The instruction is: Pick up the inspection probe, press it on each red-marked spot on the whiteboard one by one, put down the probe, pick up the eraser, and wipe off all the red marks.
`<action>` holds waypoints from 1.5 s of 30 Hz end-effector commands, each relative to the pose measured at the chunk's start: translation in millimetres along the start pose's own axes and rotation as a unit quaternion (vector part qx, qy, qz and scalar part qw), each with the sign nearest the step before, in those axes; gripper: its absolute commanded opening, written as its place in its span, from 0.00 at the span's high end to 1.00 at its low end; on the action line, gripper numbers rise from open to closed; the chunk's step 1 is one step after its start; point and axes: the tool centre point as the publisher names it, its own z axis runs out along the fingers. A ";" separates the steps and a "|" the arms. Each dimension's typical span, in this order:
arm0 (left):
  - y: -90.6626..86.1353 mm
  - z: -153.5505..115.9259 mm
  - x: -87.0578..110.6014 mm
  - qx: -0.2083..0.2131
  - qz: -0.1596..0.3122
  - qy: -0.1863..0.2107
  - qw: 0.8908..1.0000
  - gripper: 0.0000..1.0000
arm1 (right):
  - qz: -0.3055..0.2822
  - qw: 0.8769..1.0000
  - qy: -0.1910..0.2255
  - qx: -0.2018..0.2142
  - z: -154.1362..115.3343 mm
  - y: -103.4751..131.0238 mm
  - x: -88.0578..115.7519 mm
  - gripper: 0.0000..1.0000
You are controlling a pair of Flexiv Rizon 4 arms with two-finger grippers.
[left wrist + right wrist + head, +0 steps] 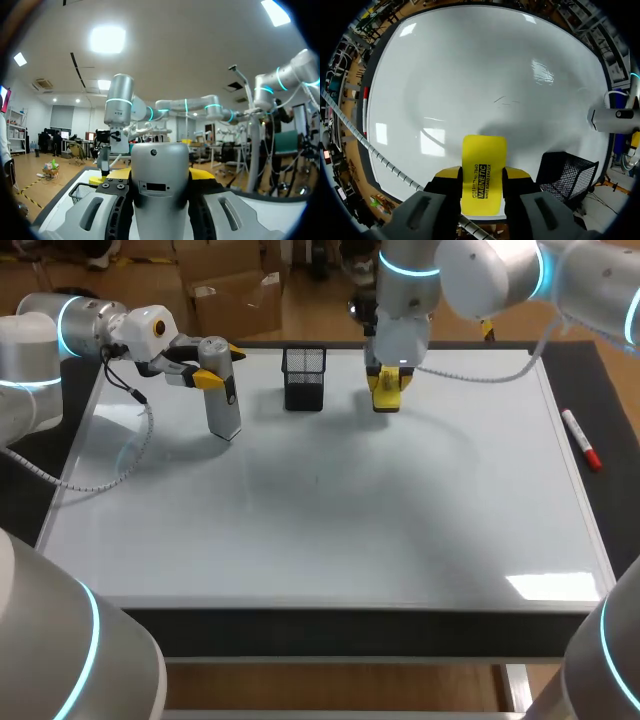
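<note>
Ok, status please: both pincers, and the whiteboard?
Left pincer shut on probe. Right pincer shut on eraser. Whiteboard shows no red marks. Mesh basket stands between both, apart from them.

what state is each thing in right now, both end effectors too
left end effector: shut on the inspection probe
inspection probe: held upright, tip down, over the whiteboard
right end effector: shut on the eraser
eraser: gripped between the fingers
whiteboard: no red marks visible
mesh basket: upright on the board
red marker: lying capped beside the board
</note>
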 end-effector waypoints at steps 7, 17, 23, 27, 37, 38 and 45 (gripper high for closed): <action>-1.2 -0.5 -0.9 -0.001 0.000 0.002 1.000 1.00 | -0.012 1.000 0.004 -0.027 13.8 -22.0 -13.3 1.00; -1.2 -0.5 -0.9 -0.001 0.000 0.002 1.000 1.00 | -0.014 0.999 -0.001 -0.030 26.8 -22.3 -13.6 1.00; -1.2 -0.5 -0.9 -0.001 0.000 0.002 1.000 1.00 | -0.018 0.999 -0.003 -0.034 30.1 -22.6 -13.8 0.77; -1.2 -0.5 -0.9 -0.001 0.000 0.002 1.000 1.00 | -0.016 0.999 -0.003 -0.033 29.2 -22.0 -13.4 0.00; -1.2 -0.5 -0.9 -0.001 0.000 0.002 1.000 1.00 | 0.014 1.000 0.000 -0.021 15.3 -9.7 0.0 0.00; -1.2 -0.5 -0.9 -0.001 0.000 0.002 1.000 1.00 | 0.020 1.000 0.001 -0.019 13.8 -7.9 1.6 0.00; -1.2 -0.5 -0.9 -0.001 0.000 0.002 1.000 1.00 | 0.072 0.997 -0.006 -0.016 -2.1 3.7 14.5 0.00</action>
